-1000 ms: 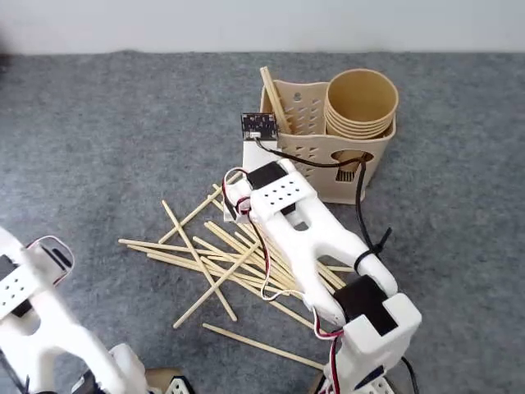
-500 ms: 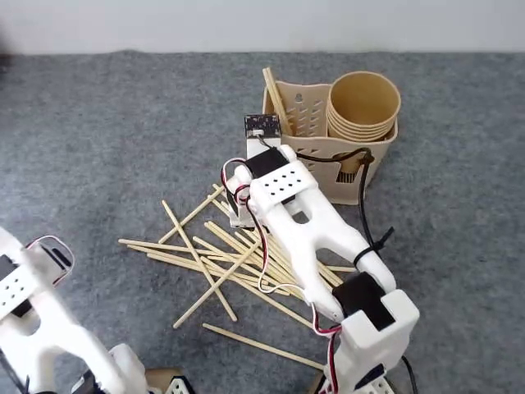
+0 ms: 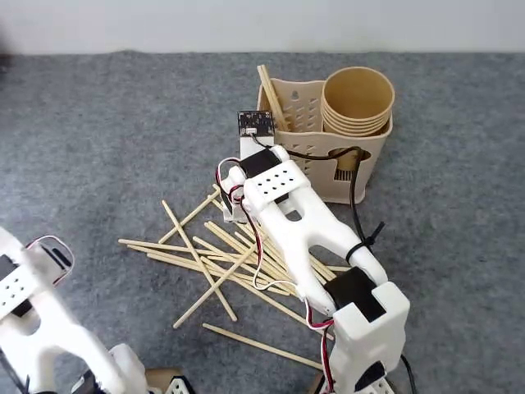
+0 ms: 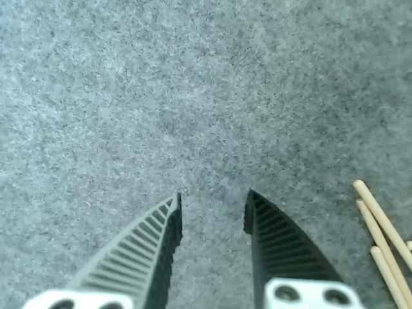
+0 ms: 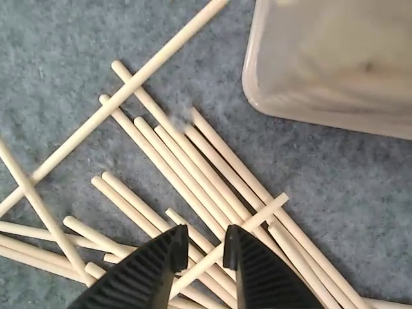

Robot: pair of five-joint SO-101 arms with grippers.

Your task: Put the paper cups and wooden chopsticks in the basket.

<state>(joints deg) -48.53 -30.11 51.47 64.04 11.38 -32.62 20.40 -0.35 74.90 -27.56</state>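
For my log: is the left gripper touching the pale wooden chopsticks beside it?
Apart. Left wrist view shows grey carpet between the left gripper and the pale wooden chopsticks.

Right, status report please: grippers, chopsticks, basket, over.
Left gripper open over carpet. Right gripper slightly open above chopstick pile. Paper cups stacked in basket. Nothing blocking.

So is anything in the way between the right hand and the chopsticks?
Nothing visible. The right hand is just above the chopsticks, slightly open, and the basket stands beside the pile.
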